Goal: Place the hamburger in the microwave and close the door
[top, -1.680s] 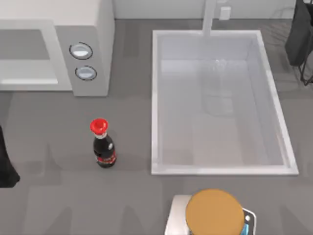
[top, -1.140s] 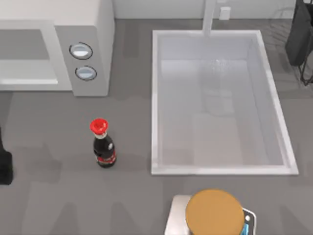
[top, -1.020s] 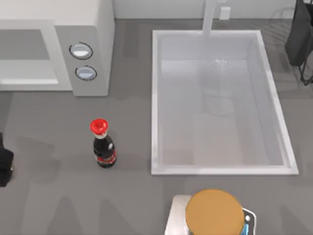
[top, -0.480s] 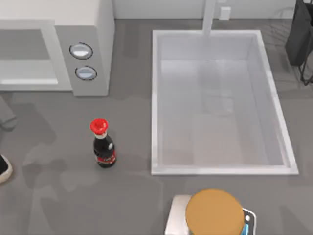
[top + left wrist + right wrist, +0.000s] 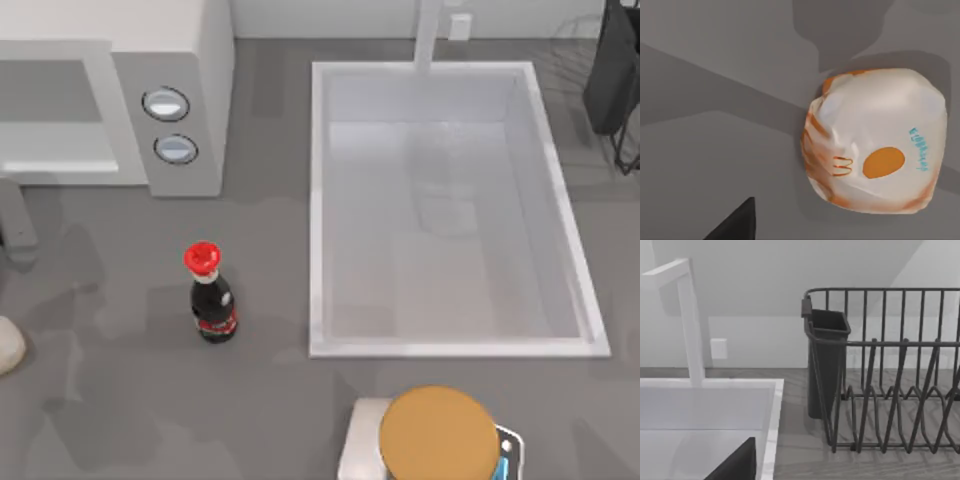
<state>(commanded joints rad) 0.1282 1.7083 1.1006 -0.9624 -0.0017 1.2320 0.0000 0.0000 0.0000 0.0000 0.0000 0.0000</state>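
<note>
Left gripper: one dark fingertip visible in wrist view, spread or pressed together unclear. My wrist camera looks down on hamburger, lying on table at far left edge, apart from fingertip. Bun roundish, no long axis. Left arm nearer. Microwave behind, cavity open. Bottle stands clear to right. Right arm parked near rack.
</note>
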